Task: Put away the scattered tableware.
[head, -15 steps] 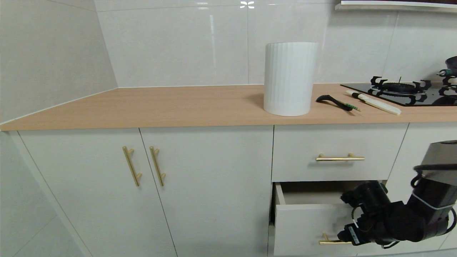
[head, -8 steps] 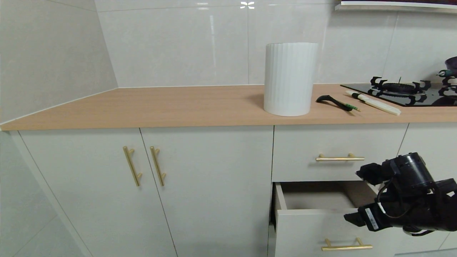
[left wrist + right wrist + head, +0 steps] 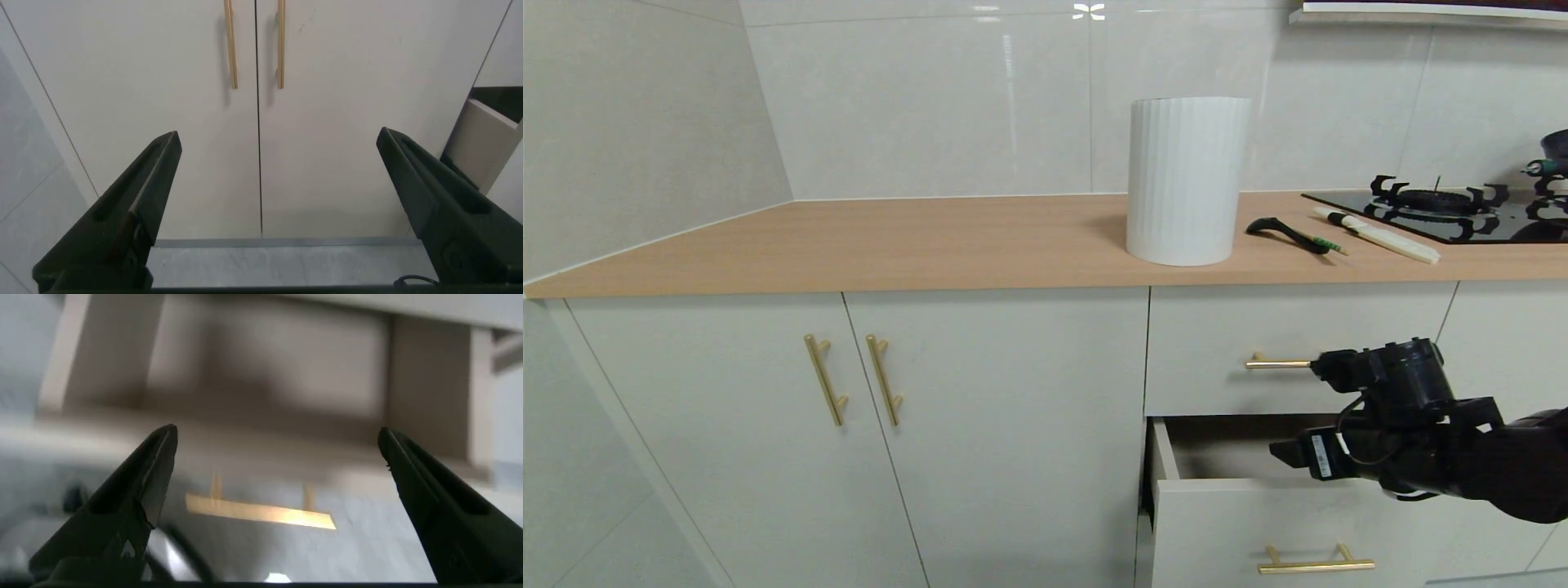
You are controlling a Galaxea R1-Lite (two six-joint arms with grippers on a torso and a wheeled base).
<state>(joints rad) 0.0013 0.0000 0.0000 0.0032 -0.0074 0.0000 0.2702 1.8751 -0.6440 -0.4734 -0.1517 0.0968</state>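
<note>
The left gripper (image 3: 278, 140) hangs low, facing the pale double cupboard doors (image 3: 327, 122), its black fingers spread wide with nothing between them. Up on the long wooden worktop (image 3: 890, 241) stands a tall white ribbed cylinder pot (image 3: 1186, 180). Just right of it lie the scattered pieces, a black-handled utensil (image 3: 1286, 233) and a long cream-white utensil (image 3: 1380, 234), beside the black gas hob (image 3: 1437, 208). Below, the lower white drawer (image 3: 1233, 514) stands pulled out. The right arm comes in level from the right, and the right gripper (image 3: 1297, 411) is before the drawer's opening. Its wrist camera looks into the drawer past the widely parted, empty fingers (image 3: 151, 469).
</note>
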